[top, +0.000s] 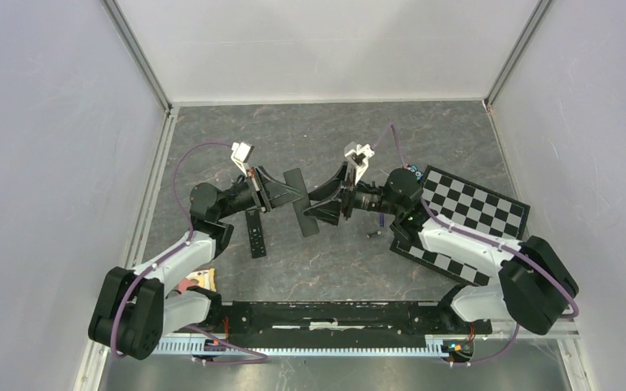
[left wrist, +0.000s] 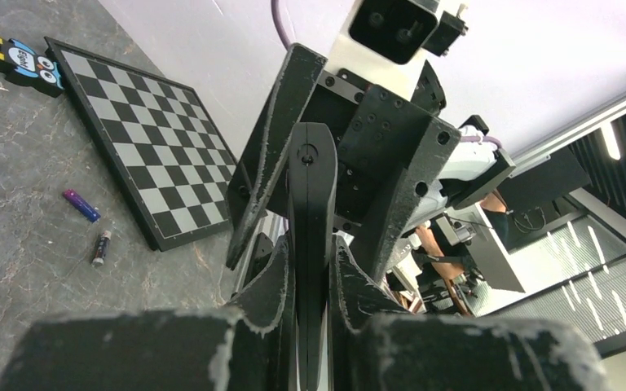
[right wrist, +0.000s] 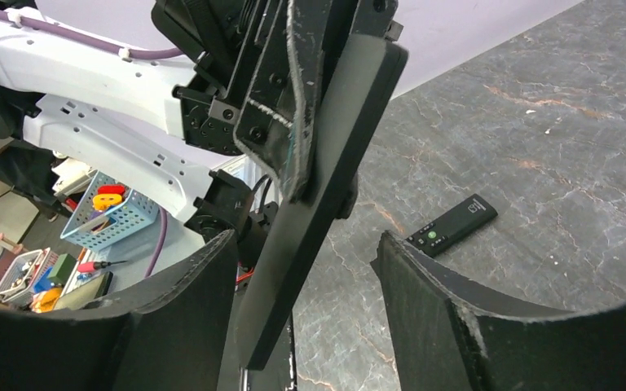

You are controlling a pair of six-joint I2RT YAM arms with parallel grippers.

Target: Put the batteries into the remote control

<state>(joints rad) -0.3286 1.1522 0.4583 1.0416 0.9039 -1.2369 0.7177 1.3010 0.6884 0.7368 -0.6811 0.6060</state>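
Holding the remote control [right wrist: 318, 204] up above the counter [top: 318, 269], the left hand [left wrist: 310, 252] is clenched on its edge. The right hand [right wrist: 308, 244] stands released around it. I judge that loading has not begun: 2 batteries, the blue battery [left wrist: 81, 205] and the dark battery [left wrist: 100, 248], lie on the counter just beside the checkerboard [left wrist: 155, 155], right of both hands. A 3rd I cannot find.

Black remote [right wrist: 319, 195] between jaws of right gripper [right wrist: 303, 248]
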